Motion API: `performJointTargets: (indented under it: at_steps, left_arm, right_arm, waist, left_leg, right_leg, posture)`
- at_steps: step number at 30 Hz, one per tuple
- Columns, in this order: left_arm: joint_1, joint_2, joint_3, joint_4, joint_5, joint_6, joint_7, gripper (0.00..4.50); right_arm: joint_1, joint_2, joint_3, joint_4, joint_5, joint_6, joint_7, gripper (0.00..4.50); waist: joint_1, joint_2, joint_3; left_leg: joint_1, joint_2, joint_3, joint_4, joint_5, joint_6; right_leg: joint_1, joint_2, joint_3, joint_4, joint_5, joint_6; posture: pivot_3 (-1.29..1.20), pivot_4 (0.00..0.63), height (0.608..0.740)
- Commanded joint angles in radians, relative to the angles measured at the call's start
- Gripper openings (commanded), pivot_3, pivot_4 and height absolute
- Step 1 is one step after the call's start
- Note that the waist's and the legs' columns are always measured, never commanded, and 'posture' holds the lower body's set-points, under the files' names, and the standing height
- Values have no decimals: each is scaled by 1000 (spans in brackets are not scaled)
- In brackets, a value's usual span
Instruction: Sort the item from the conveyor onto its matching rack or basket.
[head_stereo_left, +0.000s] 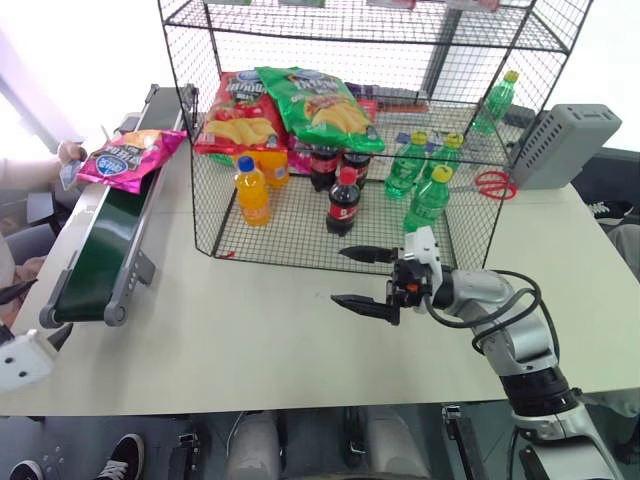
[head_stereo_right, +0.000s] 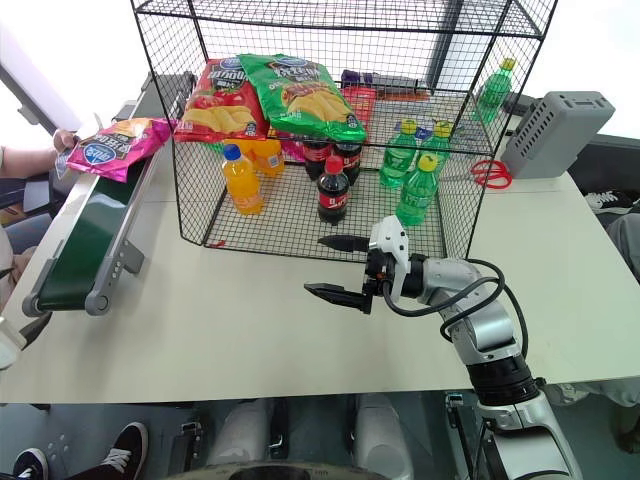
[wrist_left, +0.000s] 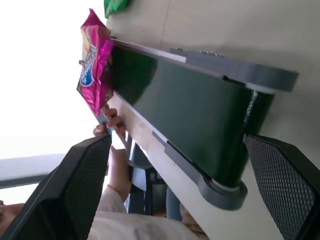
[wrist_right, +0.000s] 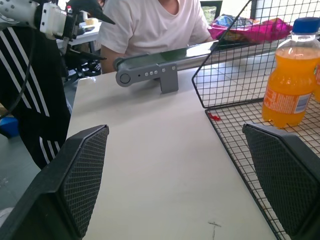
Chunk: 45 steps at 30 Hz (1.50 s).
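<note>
The item (head_stereo_left: 130, 158), a magenta-pink chip bag with a blue oval logo, lies on the far end of the conveyor (head_stereo_left: 100, 250), a dark green belt in a grey frame on the table's left. A person's hand (head_stereo_left: 70, 152) is at the bag's outer edge. The rack (head_stereo_left: 300, 240), a tall black wire-mesh unit, stands at the table's middle back. My left gripper (wrist_left: 176, 142) is open at the belt's near end, its fingers (wrist_left: 85, 185) empty. My right gripper (head_stereo_left: 338, 275) is open and empty, pointing left above the table in front of the rack.
On the rack's shelf lie a red chip bag (head_stereo_left: 235, 115) and a green chip bag (head_stereo_left: 320, 105), with orange (head_stereo_left: 252, 190), cola (head_stereo_left: 343, 200) and green bottles (head_stereo_left: 425, 195) on the rack's floor below. A grey box (head_stereo_left: 565, 145) and red scissors (head_stereo_left: 492, 185) sit right of it. A person (wrist_right: 155, 25) sits beyond the conveyor.
</note>
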Motion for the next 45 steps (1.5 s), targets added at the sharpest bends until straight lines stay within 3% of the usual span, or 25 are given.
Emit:
performJointTargets:
  at_steps: [1,45]
  left_arm:
    - [-4,29,25,22,10,-13,54,4500]
    - [-112,89,-157,150,34,-1,181,4500]
  right_arm:
    - [11,-3,5,-41,41,22,36,4458]
    - [-14,6,-1,-77,32,46,-13,4458]
  waist:
    - [0,0,0]
    - [-2,-1,-1]
  left_leg:
    - [0,0,0,0,0,0]
    - [0,0,1,0,0,0]
  right_leg:
    - [0,0,0,0,0,0]
    - [0,0,0,1,0,0]
  posture:
    - [0,150,740]
    - [0,150,740]
